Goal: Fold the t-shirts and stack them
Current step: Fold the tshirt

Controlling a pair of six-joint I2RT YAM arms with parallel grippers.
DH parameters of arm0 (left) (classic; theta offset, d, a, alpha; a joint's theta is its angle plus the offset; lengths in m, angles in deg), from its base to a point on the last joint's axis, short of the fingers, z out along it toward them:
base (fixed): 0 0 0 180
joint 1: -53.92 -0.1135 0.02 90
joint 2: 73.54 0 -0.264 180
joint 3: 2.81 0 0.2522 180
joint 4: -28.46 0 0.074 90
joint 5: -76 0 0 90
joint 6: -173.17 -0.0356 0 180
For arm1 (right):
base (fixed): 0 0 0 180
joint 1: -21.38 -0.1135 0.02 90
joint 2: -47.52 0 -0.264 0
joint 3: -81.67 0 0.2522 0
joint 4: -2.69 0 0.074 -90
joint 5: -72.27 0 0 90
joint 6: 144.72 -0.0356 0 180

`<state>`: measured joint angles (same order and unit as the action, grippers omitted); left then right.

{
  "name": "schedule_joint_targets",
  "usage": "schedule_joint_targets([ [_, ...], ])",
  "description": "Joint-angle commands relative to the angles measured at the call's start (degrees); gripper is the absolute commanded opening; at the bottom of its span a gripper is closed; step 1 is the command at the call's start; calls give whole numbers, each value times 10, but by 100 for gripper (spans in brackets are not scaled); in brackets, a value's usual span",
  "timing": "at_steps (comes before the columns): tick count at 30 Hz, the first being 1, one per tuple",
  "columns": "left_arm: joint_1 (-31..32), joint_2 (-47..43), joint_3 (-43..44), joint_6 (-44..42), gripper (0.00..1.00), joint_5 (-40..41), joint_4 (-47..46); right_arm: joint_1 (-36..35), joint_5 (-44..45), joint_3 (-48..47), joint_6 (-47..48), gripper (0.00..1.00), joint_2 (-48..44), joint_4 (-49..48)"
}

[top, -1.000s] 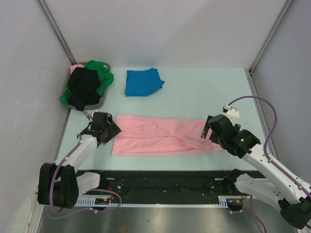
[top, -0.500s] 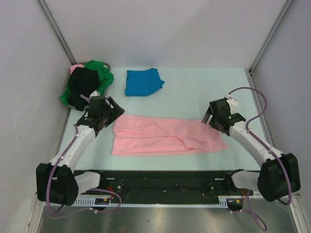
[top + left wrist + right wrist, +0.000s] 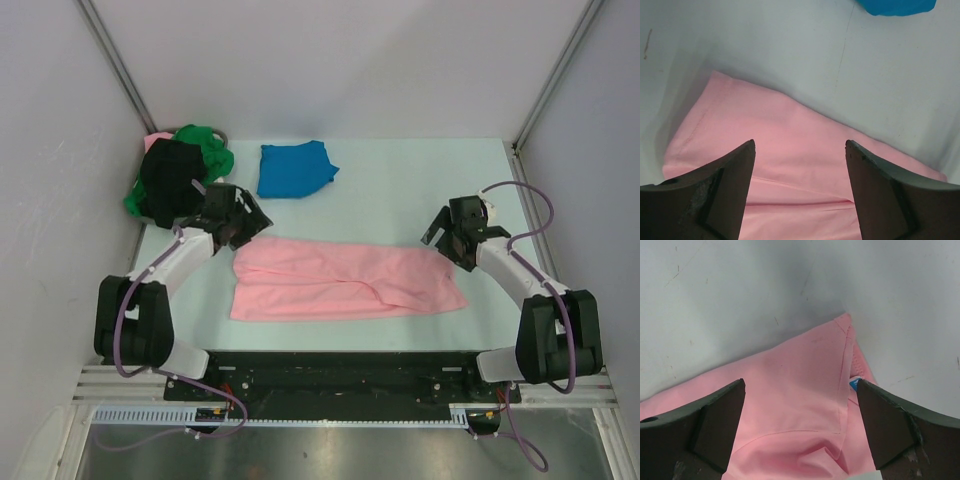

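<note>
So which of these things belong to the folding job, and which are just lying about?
Part of the job:
pink t-shirt, spread between the arms
blue t-shirt, folded at the back
green t-shirt and black t-shirt, heaped in the far left corner

Just lying about:
grey basket under that heap

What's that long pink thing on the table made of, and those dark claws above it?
The long light pink t-shirt looks like soft, matte knit cloth: stitched hems and gentle creases show. The dark fingers of the left gripper look like hard matte plastic, perhaps printed, with worn greyish edges; I can't be sure.
</note>
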<state>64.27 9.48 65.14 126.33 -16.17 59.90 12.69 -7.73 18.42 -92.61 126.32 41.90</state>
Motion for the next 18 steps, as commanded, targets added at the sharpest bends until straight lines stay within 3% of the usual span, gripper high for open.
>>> schedule_joint_targets([
  [1, 18, 23, 5, 5, 77, -5, -40, 17, -5, -10, 3, 98, 10, -3],
  [18, 20, 86, -67, 17, 75, 5, -104, 68, -82, -9, -27, 98, 72, -50],
])
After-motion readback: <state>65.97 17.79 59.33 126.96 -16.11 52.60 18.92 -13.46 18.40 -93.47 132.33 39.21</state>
